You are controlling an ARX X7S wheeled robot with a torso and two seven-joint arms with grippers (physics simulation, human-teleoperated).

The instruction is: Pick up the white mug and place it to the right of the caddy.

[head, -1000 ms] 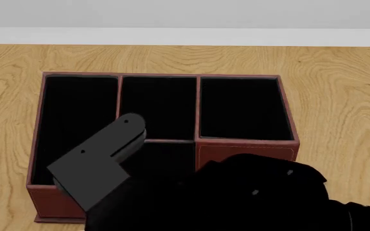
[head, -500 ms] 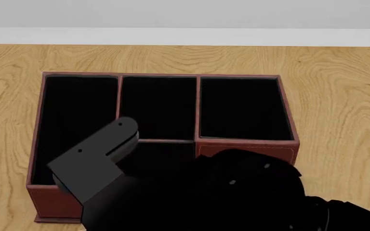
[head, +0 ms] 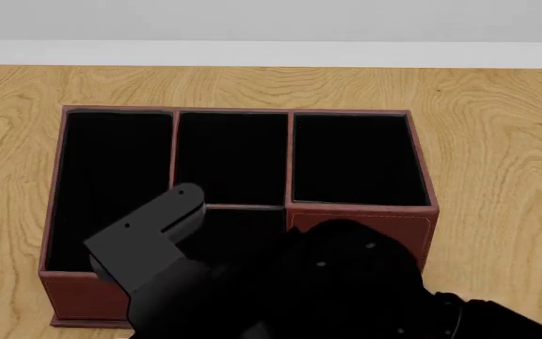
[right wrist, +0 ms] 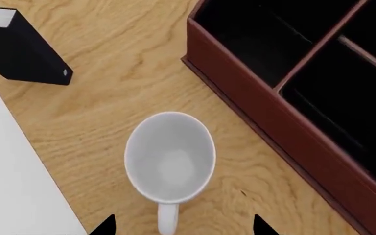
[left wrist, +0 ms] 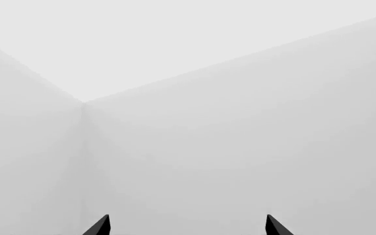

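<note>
- The desk [right wrist: 109, 88] is bare wood grain and carries everything below.
- The caddy [head: 360, 212] fills the centre of the head view; in the right wrist view its wall crosses the upper right.
- The white mug [right wrist: 170, 155] stands upright at lower centre of the right wrist view, near the caddy but apart from it, mouth up, handle toward the bottom edge. Judged rigid, light, glossy and slippery, breakable: grip across the rim and wall.
- Right gripper [right wrist: 181, 226]: jaws spread, empty, above the mug.
- Left gripper [left wrist: 186, 226]: jaws spread, empty, facing a blank wall.
</note>
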